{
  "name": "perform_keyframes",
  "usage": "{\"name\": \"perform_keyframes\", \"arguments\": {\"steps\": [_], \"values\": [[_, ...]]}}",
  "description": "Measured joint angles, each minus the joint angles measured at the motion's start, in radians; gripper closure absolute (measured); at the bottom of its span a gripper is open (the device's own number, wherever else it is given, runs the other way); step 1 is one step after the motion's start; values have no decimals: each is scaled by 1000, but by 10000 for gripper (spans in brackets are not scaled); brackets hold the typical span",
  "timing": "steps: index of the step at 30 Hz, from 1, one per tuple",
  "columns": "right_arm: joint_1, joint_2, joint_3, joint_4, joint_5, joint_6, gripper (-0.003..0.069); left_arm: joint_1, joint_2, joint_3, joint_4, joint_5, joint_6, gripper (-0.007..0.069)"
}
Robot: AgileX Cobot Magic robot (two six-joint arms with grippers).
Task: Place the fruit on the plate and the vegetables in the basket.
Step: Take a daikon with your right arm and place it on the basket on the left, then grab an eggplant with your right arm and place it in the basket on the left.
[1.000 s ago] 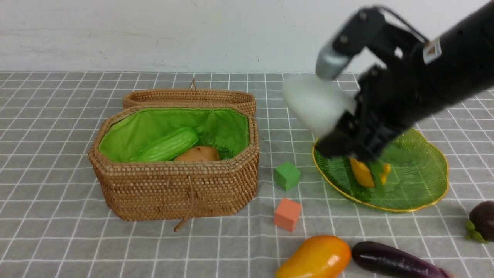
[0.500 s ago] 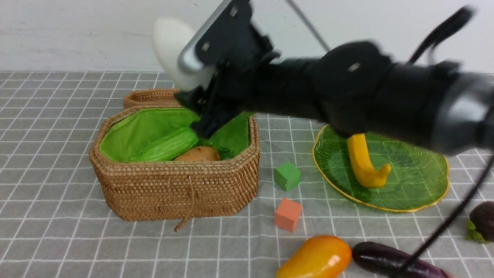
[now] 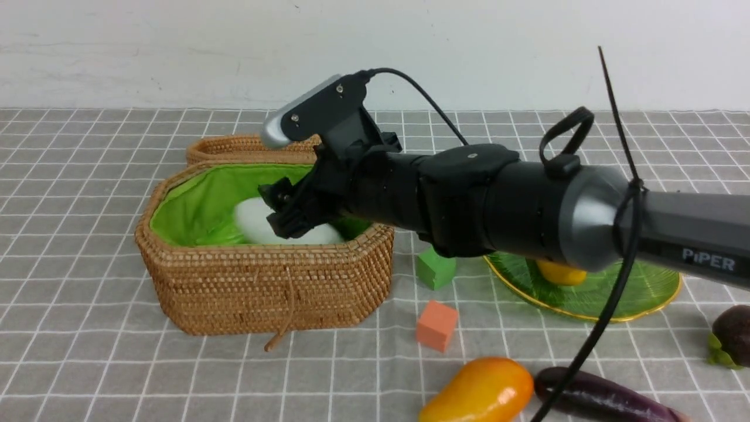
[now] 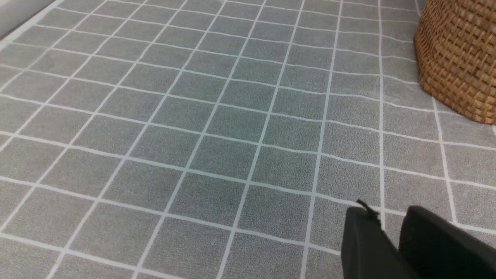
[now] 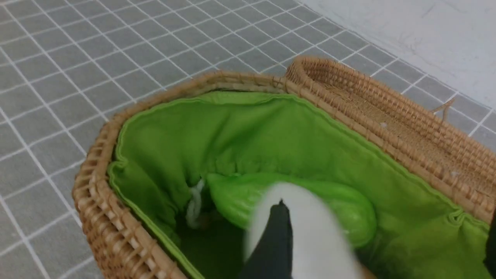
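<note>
My right gripper (image 3: 287, 211) reaches over the open woven basket (image 3: 263, 275), jaws wide open (image 5: 385, 221). The white oblong vegetable (image 3: 258, 225) lies blurred inside the basket, against one finger; in the right wrist view (image 5: 317, 232) it rests on the pale green gourd (image 5: 348, 209). The potato is hidden. The banana (image 3: 559, 272) lies on the green glass plate (image 3: 644, 287), mostly behind my arm. The mango (image 3: 480, 390), eggplant (image 3: 597, 398) and mangosteen (image 3: 732, 337) lie on the cloth. My left gripper (image 4: 391, 215) is part open and empty above bare cloth, beside the basket's wall (image 4: 457, 58).
A green cube (image 3: 435, 269) and an orange cube (image 3: 436, 325) sit between basket and plate. The basket's lid (image 3: 234, 149) lies open behind it. My right arm spans the table from the right, above the plate.
My right arm swung left from above the plate to the basket, carrying the white vegetable. It then lowered, and the vegetable now lies in the basket with the jaws open.
</note>
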Motion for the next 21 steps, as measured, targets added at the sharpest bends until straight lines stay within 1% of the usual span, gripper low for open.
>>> {"name": "perform_keyframes", "arguments": {"steps": [3,5,7,9,10,13,14,15,16,17,18,19,20,21], "values": [[0,-20,0,3,73,0,5,0,0,0,0,0,0,479],[0,-38,3,-5,155,0,34,0,0,0,0,0,0,479],[0,-66,13,-41,271,4,69,0,0,0,0,0,0,479],[-1,-105,28,-118,409,46,92,0,0,0,0,0,0,479],[-5,-128,33,-182,486,93,99,0,0,0,0,0,0,479],[-26,-199,37,-418,719,297,106,0,0,0,0,0,0,479],[-43,-228,37,-552,815,404,107,0,0,0,0,0,0,479],[-56,-250,37,-632,890,499,107,0,0,0,0,0,0,479],[-70,-267,37,-715,944,577,107,0,0,0,0,0,0,479],[-78,-270,37,-756,956,597,107,0,0,0,0,0,0,479],[-104,-294,39,-902,1046,761,109,0,0,0,0,0,0,479],[-125,-309,44,-1007,1095,857,109,0,0,0,0,0,0,479],[-142,-327,55,-1086,1126,927,109,0,0,0,0,0,0,479],[-172,-352,90,-1210,1153,1013,109,0,0,0,0,0,0,479]]}}
